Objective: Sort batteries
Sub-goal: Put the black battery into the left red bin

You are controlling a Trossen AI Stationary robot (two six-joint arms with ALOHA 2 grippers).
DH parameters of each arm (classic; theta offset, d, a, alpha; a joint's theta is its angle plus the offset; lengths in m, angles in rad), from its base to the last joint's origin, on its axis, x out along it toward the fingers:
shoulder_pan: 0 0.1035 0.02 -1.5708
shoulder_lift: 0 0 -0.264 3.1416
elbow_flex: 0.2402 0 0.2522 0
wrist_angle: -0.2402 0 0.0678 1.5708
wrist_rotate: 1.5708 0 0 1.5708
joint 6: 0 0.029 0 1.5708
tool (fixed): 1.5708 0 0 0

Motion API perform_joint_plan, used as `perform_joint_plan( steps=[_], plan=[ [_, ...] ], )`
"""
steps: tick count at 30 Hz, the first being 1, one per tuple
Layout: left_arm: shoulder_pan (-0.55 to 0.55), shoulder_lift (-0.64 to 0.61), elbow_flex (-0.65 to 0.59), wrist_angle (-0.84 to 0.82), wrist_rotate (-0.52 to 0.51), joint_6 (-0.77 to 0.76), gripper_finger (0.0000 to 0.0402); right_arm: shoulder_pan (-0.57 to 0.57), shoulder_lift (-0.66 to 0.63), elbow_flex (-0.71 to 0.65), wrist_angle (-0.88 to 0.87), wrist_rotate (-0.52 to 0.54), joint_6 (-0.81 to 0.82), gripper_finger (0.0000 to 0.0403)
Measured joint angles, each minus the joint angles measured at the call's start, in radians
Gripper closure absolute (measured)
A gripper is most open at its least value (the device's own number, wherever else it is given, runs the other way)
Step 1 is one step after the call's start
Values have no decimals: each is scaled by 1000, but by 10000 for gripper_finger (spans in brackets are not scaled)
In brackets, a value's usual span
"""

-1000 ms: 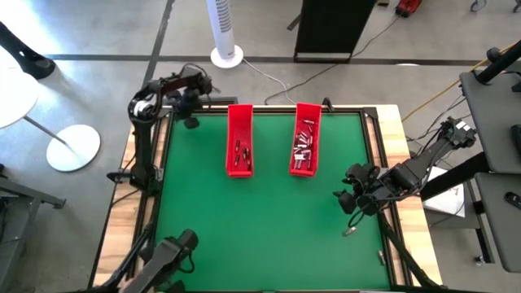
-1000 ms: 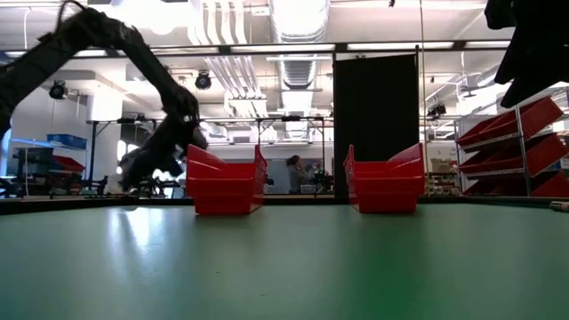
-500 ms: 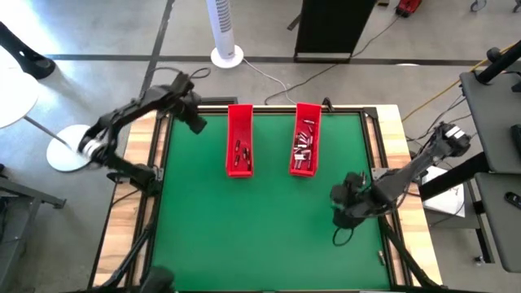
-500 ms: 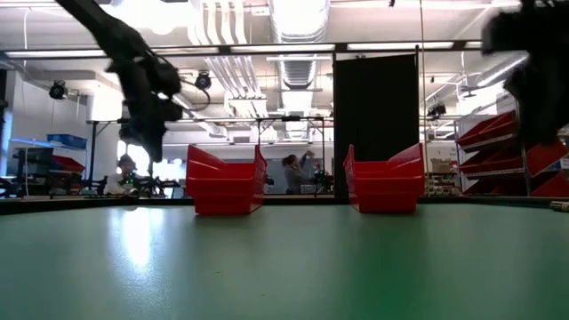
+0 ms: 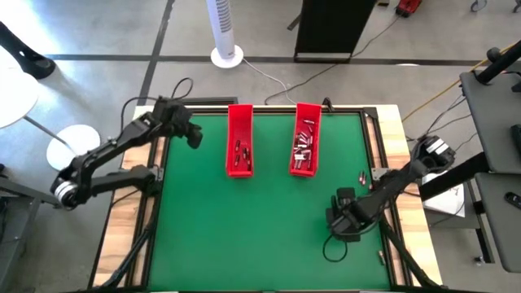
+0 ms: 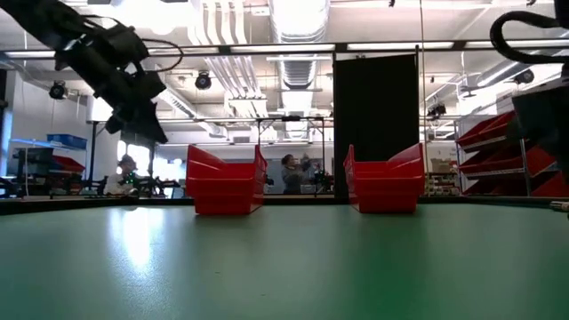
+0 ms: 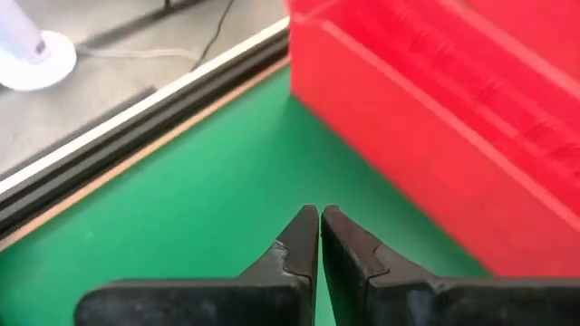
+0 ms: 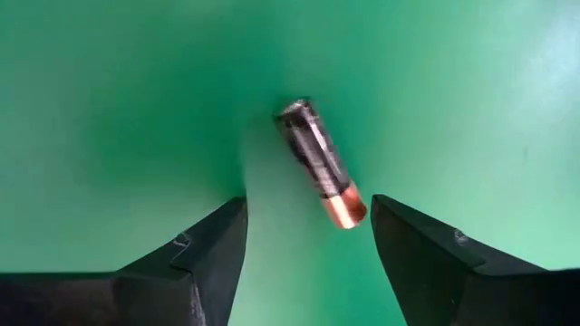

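Observation:
A dark battery with a copper-coloured end lies flat on the green mat. My right gripper points down over it, open, one finger on either side of the copper end without touching it. In the high view the gripper hides this battery. The left red tray holds a few dark batteries, and the right red tray holds several silvery batteries. My left gripper is shut and empty. It hangs slanting above the mat beside the left tray's outer wall.
Two small reddish batteries lie side by side on the mat right of the right tray, another near the right edge. A black frame borders the mat. People stand in the room beyond the table.
My right gripper has come down onto the mat and shifted toward the near edge. My left gripper has risen beside the left tray and tipped up from pointing down to a slant, while its arm swung out past the table's left edge.

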Motion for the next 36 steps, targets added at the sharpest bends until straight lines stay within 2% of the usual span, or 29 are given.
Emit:
perform_joint_plan(
  steps=[8, 16, 22, 27, 36],
  plan=[
    [-145, -89, -96, 278, 32, -124, 401, -49, 51, 3, 51, -14, -127, 216],
    [-306, -100, -185, 630, 18, -186, 401, -69, 46, 2, 76, -34, -136, 303],
    [-398, -81, -276, 922, 13, -197, 401, -69, 46, 2, 92, -1, -88, 364],
    [-473, -70, -350, 1113, 14, -204, 401, -72, 46, 2, 107, 25, -54, 368],
    [-564, -68, -371, 1117, 52, -188, 401, -81, 49, 84, 137, 12, -28, 365]
  ],
)
